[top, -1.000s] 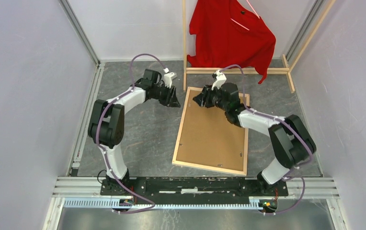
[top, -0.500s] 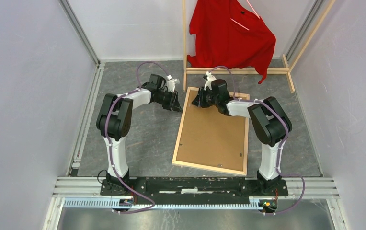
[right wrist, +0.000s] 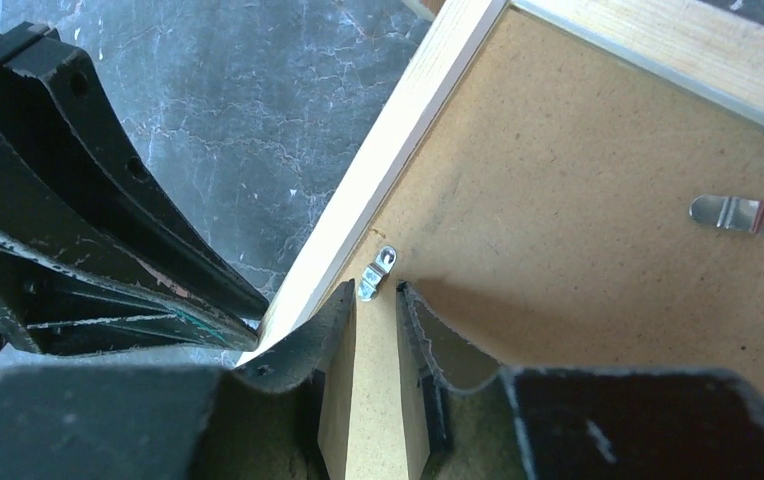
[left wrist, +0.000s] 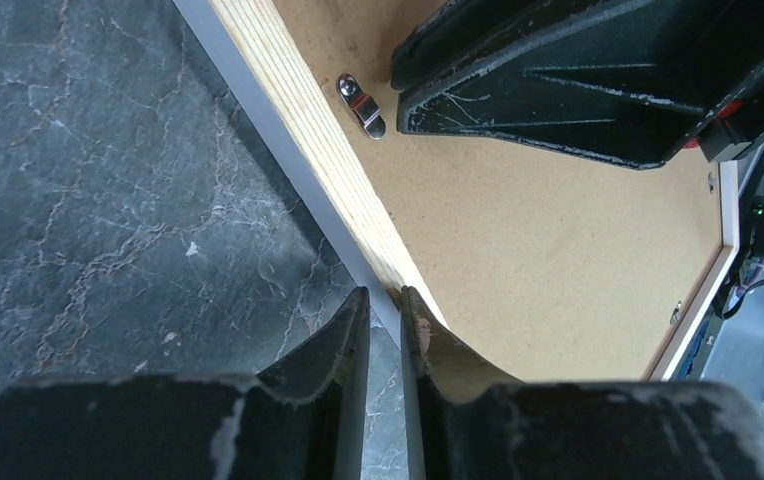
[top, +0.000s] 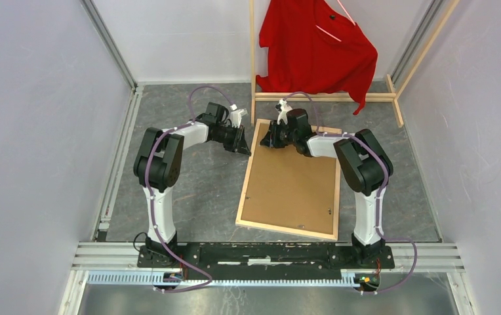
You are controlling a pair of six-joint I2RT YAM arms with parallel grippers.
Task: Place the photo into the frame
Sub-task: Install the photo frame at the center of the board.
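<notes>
The frame (top: 244, 190) lies face down, bare-wood rim up, with the brown backing board (top: 294, 187) set in it. The photo is not in view. My left gripper (top: 242, 147) is at the frame's left rim near the far-left corner. In the left wrist view its tips (left wrist: 382, 295) sit at the rim's (left wrist: 288, 95) outer edge, jaws a narrow slit apart and holding nothing. My right gripper (top: 269, 140) is over the board's far-left corner. Its tips (right wrist: 376, 290) are right behind a small metal tab (right wrist: 378, 272), jaws nearly together and empty.
A wooden clothes rack (top: 326, 97) with a red shirt (top: 317, 46) stands just behind the frame. A second metal tab (right wrist: 748, 215) sits on the board's far edge. The two grippers are close together at the corner. Grey walls close in both sides.
My right gripper has come down at the frame's far-left corner. My left gripper has shifted slightly right onto the frame's left rim. The frame has not moved.
</notes>
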